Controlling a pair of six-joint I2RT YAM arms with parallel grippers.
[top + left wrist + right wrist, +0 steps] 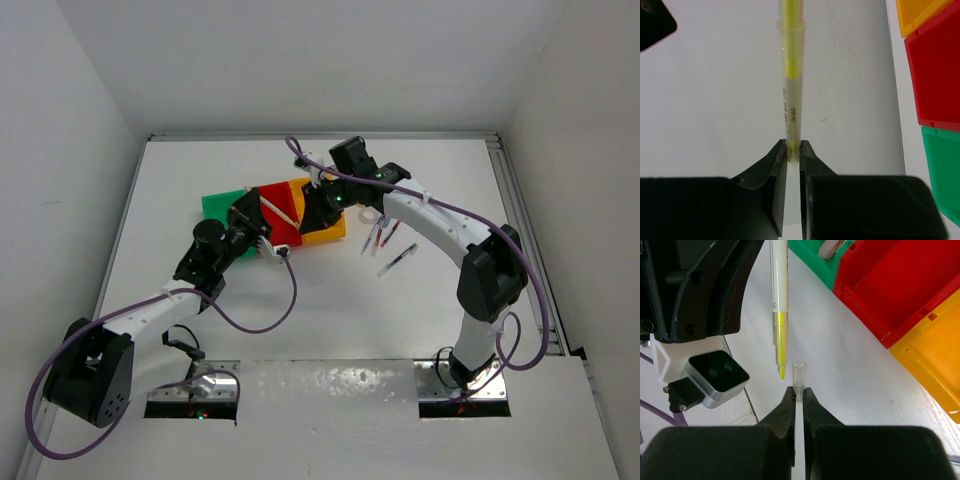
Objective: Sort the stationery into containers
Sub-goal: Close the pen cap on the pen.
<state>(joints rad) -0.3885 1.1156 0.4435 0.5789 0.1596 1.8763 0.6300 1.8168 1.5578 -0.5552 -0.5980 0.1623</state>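
Left gripper: above the green bin and red bin, at one end of a pale pen.
Pen: slants away from the left gripper over the red bin, its far end just short of the right gripper.
Right gripper: over the yellow bin.
Loose pens: on the table, on the right gripper's outer side, under its arm.
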